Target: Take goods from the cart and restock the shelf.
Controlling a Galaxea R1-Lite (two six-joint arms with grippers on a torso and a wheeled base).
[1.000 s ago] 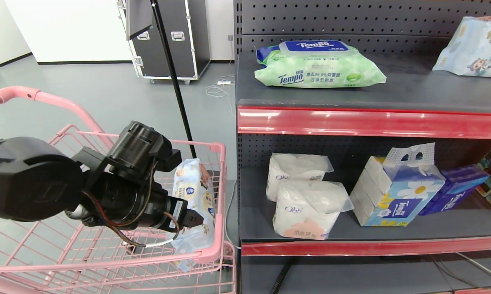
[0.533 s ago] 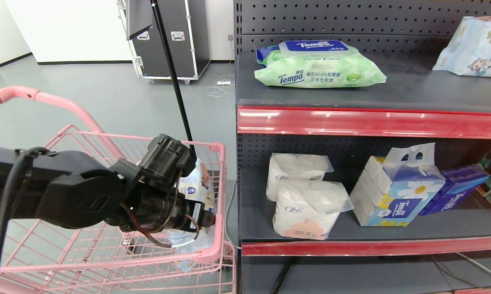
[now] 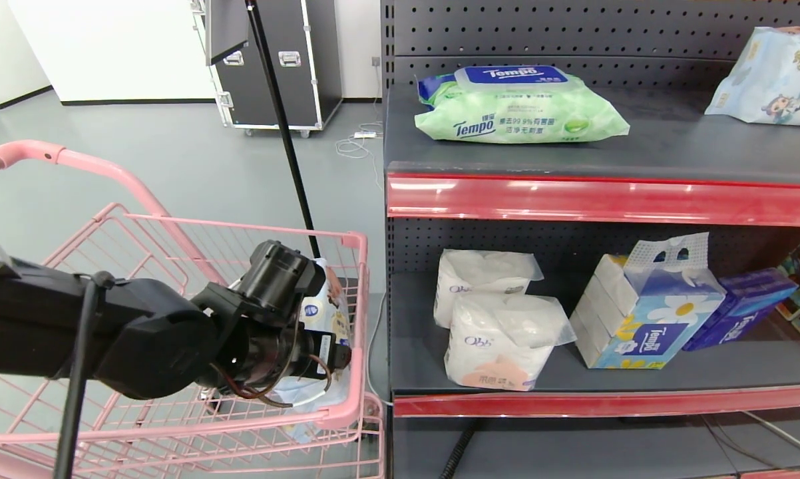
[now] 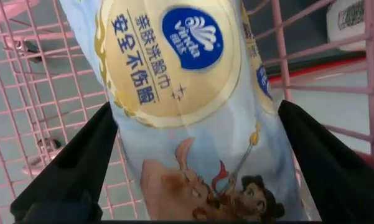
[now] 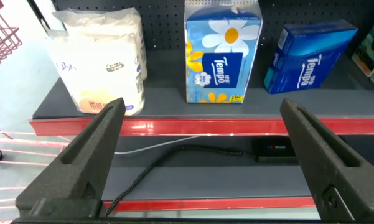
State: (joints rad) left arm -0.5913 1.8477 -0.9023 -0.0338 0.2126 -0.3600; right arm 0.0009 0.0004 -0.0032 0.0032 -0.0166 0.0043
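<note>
A pale blue wipes pack [image 3: 321, 307] stands against the front wall of the pink cart [image 3: 351, 313]. My left gripper [image 3: 341, 356] is down inside the cart at the lower part of that pack. In the left wrist view the pack [image 4: 193, 56] lies between the two black fingers [image 4: 74, 171], and the left gripper [image 4: 196, 107] is open around it. My right gripper [image 5: 200, 106] hangs open with nothing in it, facing the lower shelf [image 5: 193, 127]. The upper shelf [image 3: 679, 143] holds a green wipes pack [image 3: 520, 106] and a pale blue pack [image 3: 776, 80].
The lower shelf carries two white tissue packs [image 3: 500, 339], a flowered tissue pack [image 3: 653, 313] and a dark blue pack [image 3: 739, 309]. A black pole [image 3: 287, 146] rises just behind the cart. A cable [image 5: 174, 154] runs under the lower shelf. A black case [image 3: 273, 66] stands far back.
My left arm has pushed forward and down into the cart, bringing its gripper closer around the wipes pack. The pack and the shelf goods have stayed put.
</note>
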